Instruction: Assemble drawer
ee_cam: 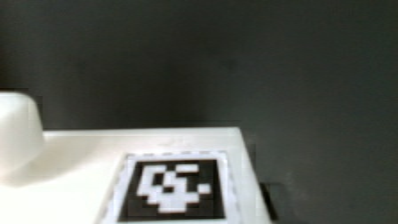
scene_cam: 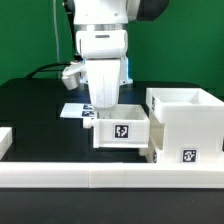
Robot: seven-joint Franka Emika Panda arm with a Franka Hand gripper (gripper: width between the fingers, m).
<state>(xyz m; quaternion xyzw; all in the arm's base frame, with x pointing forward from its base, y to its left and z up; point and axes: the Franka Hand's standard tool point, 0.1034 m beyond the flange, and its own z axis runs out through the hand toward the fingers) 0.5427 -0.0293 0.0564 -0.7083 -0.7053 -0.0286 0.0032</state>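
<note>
Arm: stood over the small tray, jaws hidden behind its wall, most likely gripping it | Tray: on black tabletop, touching housing, against rail, likely for alignment | Wrist: tray's tag close below.

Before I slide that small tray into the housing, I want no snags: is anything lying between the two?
Nothing visible does. In the exterior view the small tray under the gripper sits directly beside the housing, on the exterior view's left of it, with no loose part between. The rail runs in front of both.
</note>
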